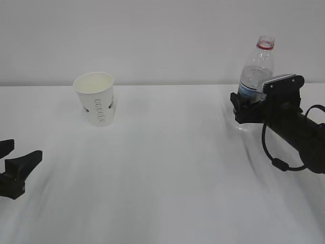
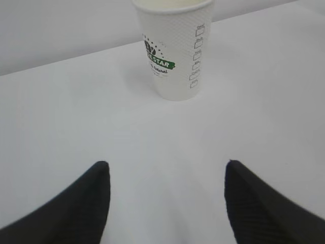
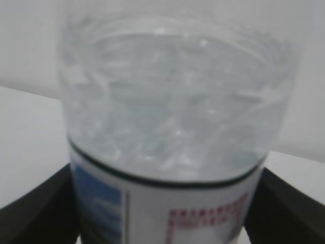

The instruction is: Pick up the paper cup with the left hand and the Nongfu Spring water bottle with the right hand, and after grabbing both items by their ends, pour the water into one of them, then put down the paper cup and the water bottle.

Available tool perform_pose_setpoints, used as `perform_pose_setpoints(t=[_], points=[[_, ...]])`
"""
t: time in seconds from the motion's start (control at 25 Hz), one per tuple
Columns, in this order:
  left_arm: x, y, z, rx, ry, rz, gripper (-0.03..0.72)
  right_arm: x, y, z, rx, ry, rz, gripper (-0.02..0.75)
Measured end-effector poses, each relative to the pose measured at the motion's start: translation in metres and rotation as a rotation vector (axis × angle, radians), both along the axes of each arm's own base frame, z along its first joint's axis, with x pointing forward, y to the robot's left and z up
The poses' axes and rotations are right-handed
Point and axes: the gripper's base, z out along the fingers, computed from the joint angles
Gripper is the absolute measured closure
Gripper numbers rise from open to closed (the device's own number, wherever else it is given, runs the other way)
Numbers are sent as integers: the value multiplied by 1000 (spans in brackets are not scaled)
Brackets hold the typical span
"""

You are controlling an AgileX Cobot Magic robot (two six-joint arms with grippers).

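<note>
The white paper cup stands upright at the back left of the table, and in the left wrist view the paper cup is ahead of the jaws with green lettering facing me. My left gripper rests low at the table's left edge, well short of the cup. It is open, and the left gripper has only bare table between its fingers. The capless Nongfu Spring bottle stands on the table at the right. My right gripper is open wide, with a jaw on each side of the bottle's lower part. The bottle fills the right wrist view, with water above its label.
A white cloth-covered table runs back to a plain white wall. The right arm's black cable loops down beside the wrist, close above the table.
</note>
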Motion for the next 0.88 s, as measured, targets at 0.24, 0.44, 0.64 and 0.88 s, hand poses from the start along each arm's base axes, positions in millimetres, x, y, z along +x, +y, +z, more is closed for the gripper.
perform_pose_setpoints(t=[0.24,0.44,0.64,0.88], points=[[0,0,0,0,0,0,172,13,1,4,-8,-7,-3,90],[0,0,0,0,0,0,172,14,1,4,-11,-8,4,208],[0,0,0,0,0,0,172,13,3,4,-15,-8,21,269],[0,0,0,0,0,0,172,13,5,5,-27,-6,46,274]])
